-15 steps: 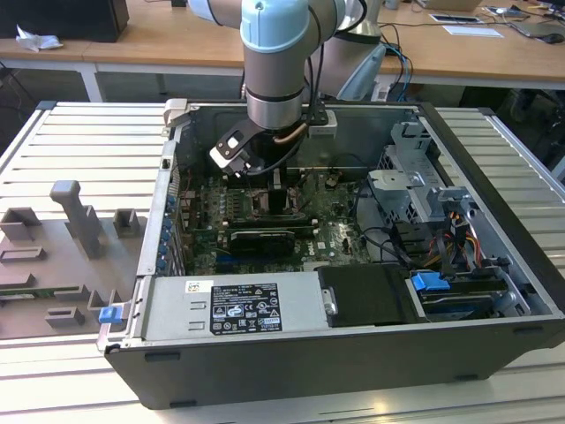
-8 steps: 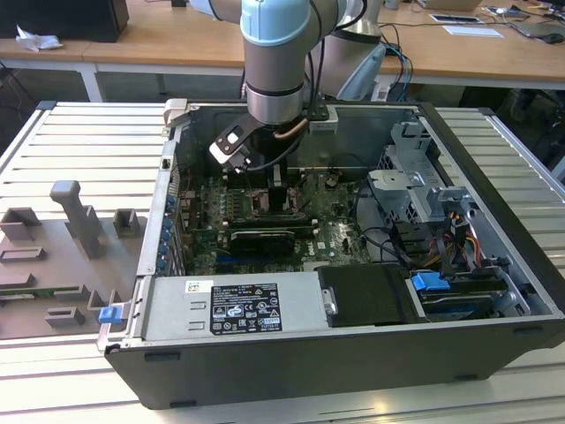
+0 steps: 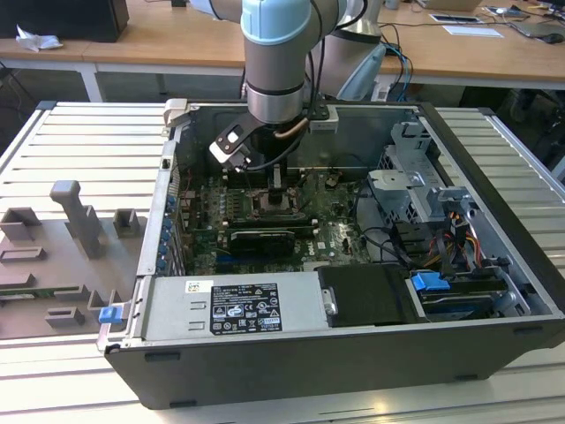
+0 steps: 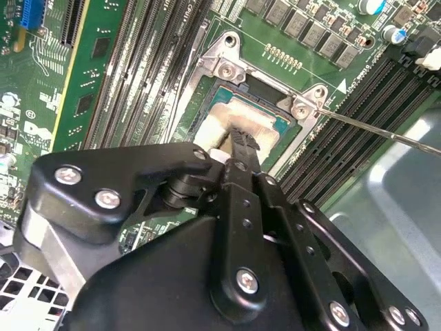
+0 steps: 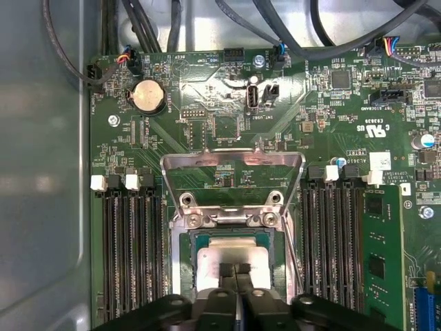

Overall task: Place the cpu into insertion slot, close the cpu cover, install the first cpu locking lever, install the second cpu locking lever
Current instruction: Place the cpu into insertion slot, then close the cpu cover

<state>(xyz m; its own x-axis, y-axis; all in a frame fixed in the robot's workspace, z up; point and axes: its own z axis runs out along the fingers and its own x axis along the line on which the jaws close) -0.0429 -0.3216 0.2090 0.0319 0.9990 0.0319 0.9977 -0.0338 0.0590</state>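
The cpu, pale silver-beige on top, lies inside the insertion slot on the green motherboard. The cpu cover, a thin silvery frame with a square window, stands swung up, away from the slot. My gripper is directly over the chip with its black fingertips shut together, at or just above the chip's top; nothing sits between them. A thin wire locking lever sticks out unlatched beside the slot. In the exterior view the gripper reaches down into the open computer case.
Long black memory slots flank the socket on both sides. A green card stands beyond one bank. Cables run along the case wall. The power supply and drive cage crowd the case.
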